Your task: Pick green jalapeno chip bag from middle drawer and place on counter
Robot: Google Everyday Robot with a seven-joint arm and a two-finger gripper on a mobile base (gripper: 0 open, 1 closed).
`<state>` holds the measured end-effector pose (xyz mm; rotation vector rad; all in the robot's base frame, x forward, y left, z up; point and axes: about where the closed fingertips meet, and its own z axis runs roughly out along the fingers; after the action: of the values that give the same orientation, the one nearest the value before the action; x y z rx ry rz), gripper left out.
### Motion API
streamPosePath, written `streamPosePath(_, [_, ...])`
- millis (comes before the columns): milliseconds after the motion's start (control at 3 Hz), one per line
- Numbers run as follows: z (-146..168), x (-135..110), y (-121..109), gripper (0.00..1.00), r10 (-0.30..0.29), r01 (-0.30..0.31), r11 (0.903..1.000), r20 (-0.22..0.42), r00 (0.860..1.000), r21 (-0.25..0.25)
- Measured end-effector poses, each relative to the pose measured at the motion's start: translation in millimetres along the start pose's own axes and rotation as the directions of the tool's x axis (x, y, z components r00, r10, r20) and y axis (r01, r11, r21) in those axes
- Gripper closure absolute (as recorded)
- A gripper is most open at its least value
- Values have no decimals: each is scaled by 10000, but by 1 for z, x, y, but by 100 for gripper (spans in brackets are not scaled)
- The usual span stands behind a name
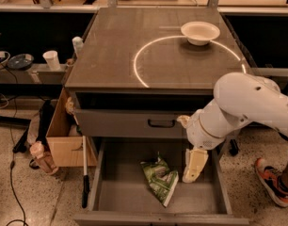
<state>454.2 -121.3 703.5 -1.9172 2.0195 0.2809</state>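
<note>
The green jalapeno chip bag (159, 178) lies crumpled on the floor of the open middle drawer (120, 194), about at its centre. My gripper (195, 166) hangs from the white arm (245, 105) inside the drawer, pointing down. It is just right of the bag and a little above the drawer floor, apart from the bag. The counter (148, 46) with its thin white circle line is above the drawers.
A white bowl (200, 32) sits on the counter at the back right. A shut drawer front with a black loop handle (161, 123) is above the open drawer. A cardboard box (64, 135) stands at the left. A person's shoe (271, 182) is at the right.
</note>
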Motion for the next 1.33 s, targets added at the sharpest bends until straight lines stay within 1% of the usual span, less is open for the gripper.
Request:
streamPosePath(333, [23,5,14,0,-268,290,9984,465,9986,-485])
streamPosePath(667, [48,11,33,0,-315,387,9931,662,9973,-1108])
streamPosePath(1000, [54,15,34,0,-267,339,9943,711,9971,-1012])
streamPosePath(1333, [84,21,34,0,-211,278,9953,722,9972,-925])
